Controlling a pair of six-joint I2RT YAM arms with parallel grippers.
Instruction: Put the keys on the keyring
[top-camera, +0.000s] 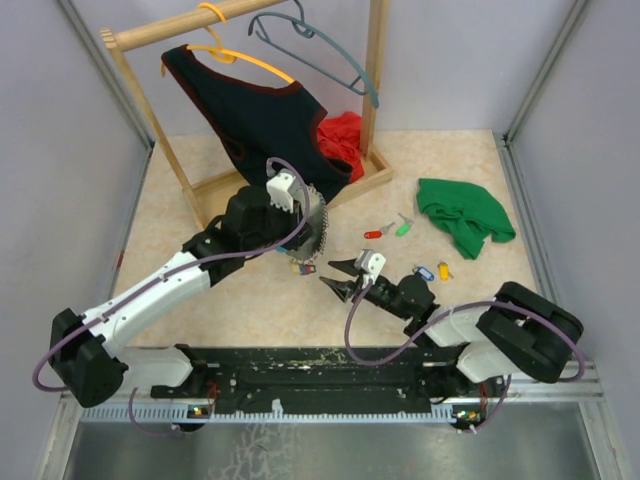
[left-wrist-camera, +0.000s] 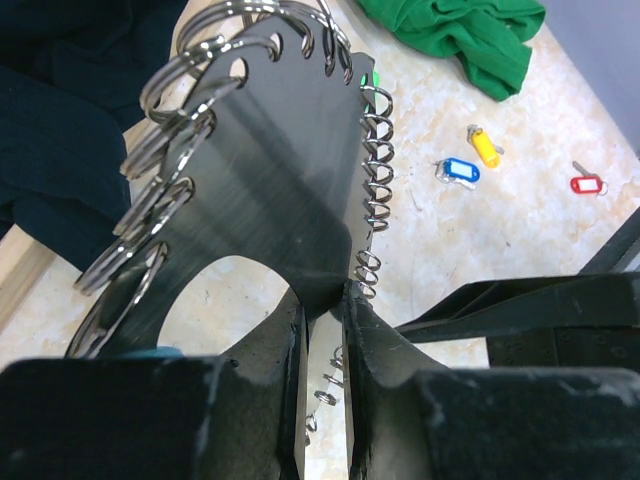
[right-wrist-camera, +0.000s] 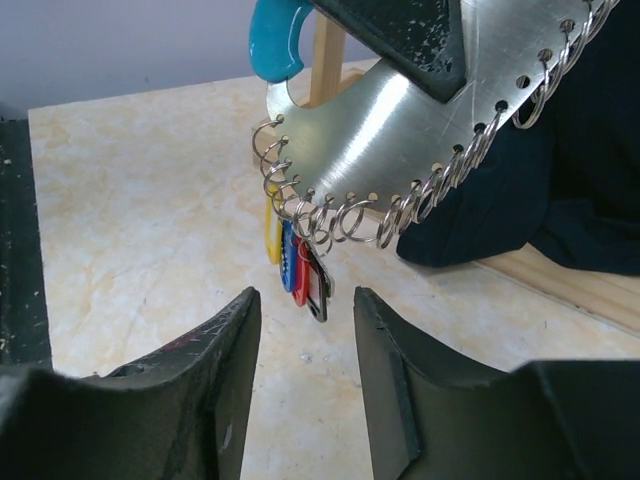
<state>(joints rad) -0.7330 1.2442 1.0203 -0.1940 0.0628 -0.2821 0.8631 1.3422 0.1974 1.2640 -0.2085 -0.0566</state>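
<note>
**Visibility limits.** In the top view the left arm's wrist covers most of the keyring (top-camera: 318, 228). Only a strip of its ring-lined edge shows. In the left wrist view the keyring's metal plate takes up the left and middle of the frame and is cut off at the top. It hides all but a sliver of the green key (left-wrist-camera: 374, 78). In the right wrist view the plate runs out of frame at the upper right, and its light-blue handle is cut off at the top. The hung keys (right-wrist-camera: 300, 265) cannot be counted. Yellow, blue and red caps overlap, with a dark one in front.

**Left gripper (left-wrist-camera: 325, 303).** The fingers are pressed together on the lower edge of the plate. They pinch the keyring and hold it above the middle of the table (top-camera: 250, 310), just in front of the wooden rack (top-camera: 375, 60) and the dark garment (top-camera: 255, 115).

**Right gripper (right-wrist-camera: 305, 305).** The fingers are spread. Nothing lies between them and they touch nothing. The hung keys dangle just beyond the gap, in line with it.

**Loose keys.** The red key (top-camera: 372, 234) and the green key lie near each other on the table, left of the green cloth (top-camera: 465, 215). The blue key (top-camera: 423, 272) and the yellow key (top-camera: 443, 270) lie side by side closer to the near edge, just right of the right arm's wrist.
</note>
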